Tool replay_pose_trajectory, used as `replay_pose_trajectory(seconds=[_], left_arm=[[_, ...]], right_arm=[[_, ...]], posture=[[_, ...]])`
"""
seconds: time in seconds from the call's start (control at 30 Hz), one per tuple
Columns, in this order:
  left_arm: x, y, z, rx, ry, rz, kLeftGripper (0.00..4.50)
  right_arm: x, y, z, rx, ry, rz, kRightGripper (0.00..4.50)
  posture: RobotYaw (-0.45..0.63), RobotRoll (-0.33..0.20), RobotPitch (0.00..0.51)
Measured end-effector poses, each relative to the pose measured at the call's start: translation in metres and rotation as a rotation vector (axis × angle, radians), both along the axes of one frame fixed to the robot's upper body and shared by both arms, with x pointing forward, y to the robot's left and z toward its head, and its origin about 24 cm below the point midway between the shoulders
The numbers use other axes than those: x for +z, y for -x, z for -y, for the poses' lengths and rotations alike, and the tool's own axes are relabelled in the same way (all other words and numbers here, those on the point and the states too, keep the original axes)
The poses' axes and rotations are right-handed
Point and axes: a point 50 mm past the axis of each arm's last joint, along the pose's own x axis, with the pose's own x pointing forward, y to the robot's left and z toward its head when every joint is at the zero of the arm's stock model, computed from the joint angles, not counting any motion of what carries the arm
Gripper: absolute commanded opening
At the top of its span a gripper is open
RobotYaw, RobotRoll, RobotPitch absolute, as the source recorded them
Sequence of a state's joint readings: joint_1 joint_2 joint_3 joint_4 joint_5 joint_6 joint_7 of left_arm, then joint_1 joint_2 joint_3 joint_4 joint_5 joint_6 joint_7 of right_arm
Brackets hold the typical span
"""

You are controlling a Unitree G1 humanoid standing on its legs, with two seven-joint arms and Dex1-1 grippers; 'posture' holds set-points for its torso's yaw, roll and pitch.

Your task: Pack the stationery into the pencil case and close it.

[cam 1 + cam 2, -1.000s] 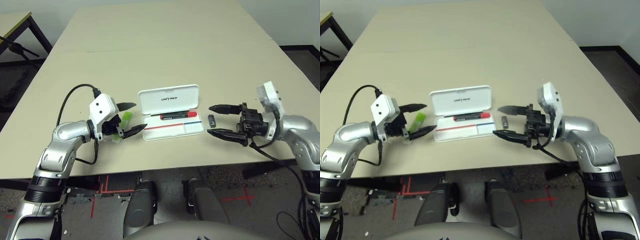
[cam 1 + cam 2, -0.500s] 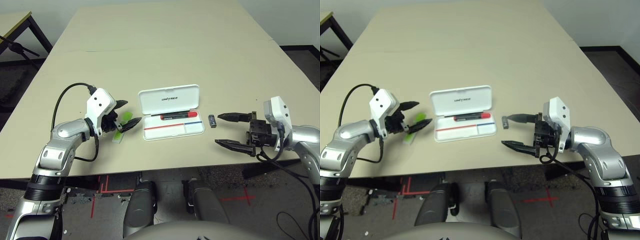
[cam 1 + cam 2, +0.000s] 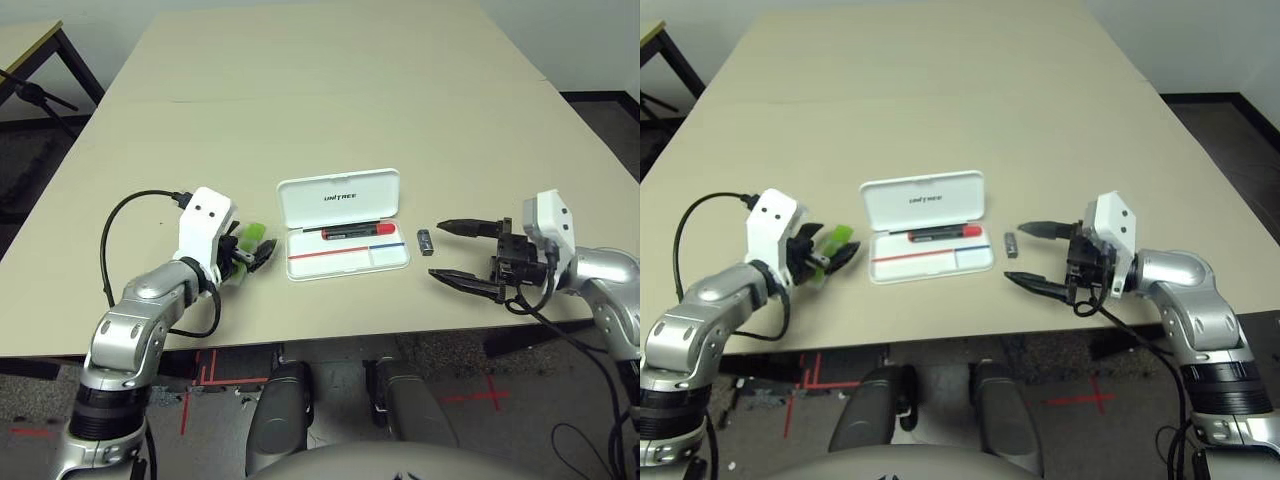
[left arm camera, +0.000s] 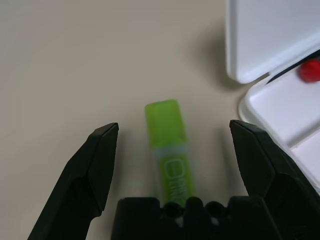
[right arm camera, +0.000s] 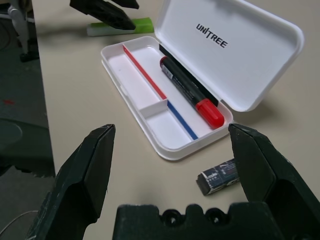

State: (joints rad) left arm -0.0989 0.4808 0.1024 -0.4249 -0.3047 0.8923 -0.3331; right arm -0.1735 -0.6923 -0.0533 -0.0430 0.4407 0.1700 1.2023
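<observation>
The white pencil case lies open near the table's front edge, its lid printed UNITREE tipped back. A black marker with a red cap rests in the tray behind the red-and-blue stripe. A small dark grey block lies on the table just right of the case. The lime-green highlighter lies left of the case. My left gripper is open, one finger on each side of the highlighter, not touching it. My right gripper is open, just right of the block.
The beige table stretches far beyond the case. Its front edge runs just below both grippers. A black cable loops from my left wrist. A second table with black legs stands at the far left.
My left gripper has turned and settled low over the highlighter, the elbow drawn in. My right gripper pulled back to the right from the block, then edged a little toward it again.
</observation>
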Motion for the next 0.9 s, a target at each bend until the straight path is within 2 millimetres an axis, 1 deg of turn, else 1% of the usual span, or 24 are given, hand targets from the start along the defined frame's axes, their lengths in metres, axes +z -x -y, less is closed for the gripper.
replay_pose_trajectory(seconds=[0.17, 0.3, 0.57, 0.67, 0.83, 0.9], left_arm=[[-0.003, 0.002, -0.009, 0.085, 0.001, -0.014, 4.50], [-0.014, 0.008, -0.008, 0.099, 0.013, -0.070, 4.50], [-0.015, 0.010, -0.004, 0.104, 0.012, -0.077, 4.50], [-0.015, 0.010, -0.002, 0.095, 0.012, -0.075, 3.88], [-0.014, 0.009, -0.001, 0.087, 0.024, -0.081, 2.07], [-0.013, 0.009, -0.003, 0.081, 0.028, -0.089, 1.26]], right_arm=[[0.000, -0.001, 0.000, 0.000, 0.000, 0.010, 4.48], [0.000, -0.001, 0.000, 0.000, 0.001, 0.012, 4.48], [0.000, -0.002, -0.001, 0.000, 0.001, 0.021, 4.48], [0.000, -0.003, -0.004, 0.004, -0.007, 0.031, 4.50], [0.001, -0.005, -0.006, 0.007, -0.010, 0.039, 4.50], [0.001, -0.005, -0.007, 0.008, -0.013, 0.042, 4.50]], posture=[[0.02, 0.000, 0.151], [0.02, 0.000, 0.153], [0.02, 0.000, 0.153], [0.02, 0.000, 0.153], [0.02, 0.000, 0.152], [0.02, 0.000, 0.150]])
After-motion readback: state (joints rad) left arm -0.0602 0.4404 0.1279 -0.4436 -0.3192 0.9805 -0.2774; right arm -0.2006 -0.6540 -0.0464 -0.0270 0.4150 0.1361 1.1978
